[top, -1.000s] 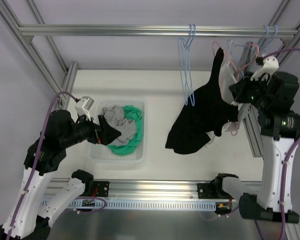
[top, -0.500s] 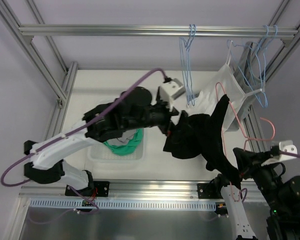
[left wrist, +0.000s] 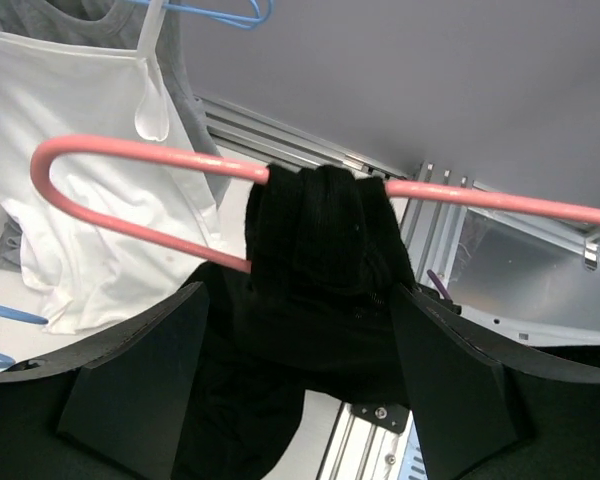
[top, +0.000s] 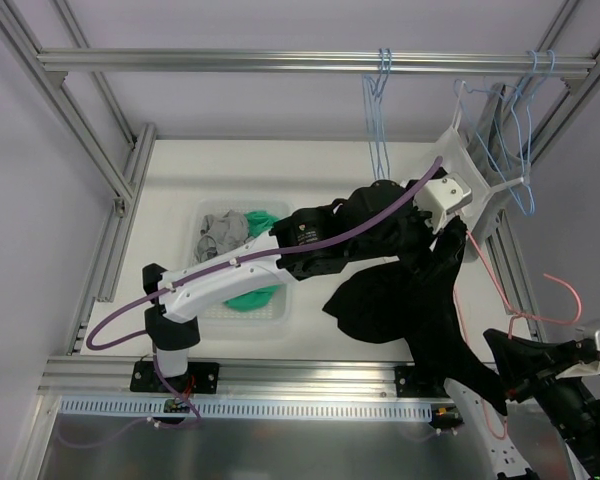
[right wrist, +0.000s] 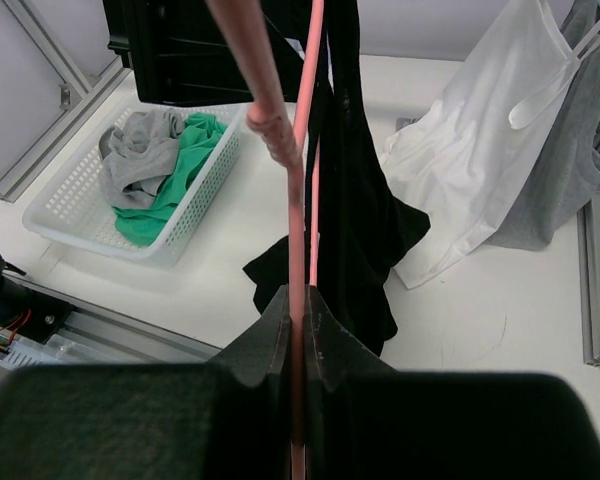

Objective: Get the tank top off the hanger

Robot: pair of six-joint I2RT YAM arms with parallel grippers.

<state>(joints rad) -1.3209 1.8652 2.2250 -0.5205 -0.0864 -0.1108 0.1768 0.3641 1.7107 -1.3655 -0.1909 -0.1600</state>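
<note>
The black tank top (top: 380,300) hangs by its strap from a pink hanger (top: 495,285) and trails onto the table. My right gripper (top: 512,352) is shut on the hanger's pink wire at the near right; the right wrist view shows the jaws (right wrist: 297,300) pinching the hanger (right wrist: 295,200) beside the tank top (right wrist: 352,200). My left gripper (top: 438,232) reaches across to the top of the garment. In the left wrist view its jaws (left wrist: 300,400) stand wide open on either side of the tank top (left wrist: 320,240), which is looped over the hanger (left wrist: 130,155).
A white basket (top: 205,310) holding grey and green clothes sits at left centre and also shows in the right wrist view (right wrist: 80,235). A white top (top: 460,170) on a white hanger and a grey one on a blue hanger hang at the right rail. More blue hangers (top: 380,100) hang on the top bar.
My left arm has swung from the basket across to the strap on the hanger. My right arm has drawn the hanger and tank top down toward the near right corner.
</note>
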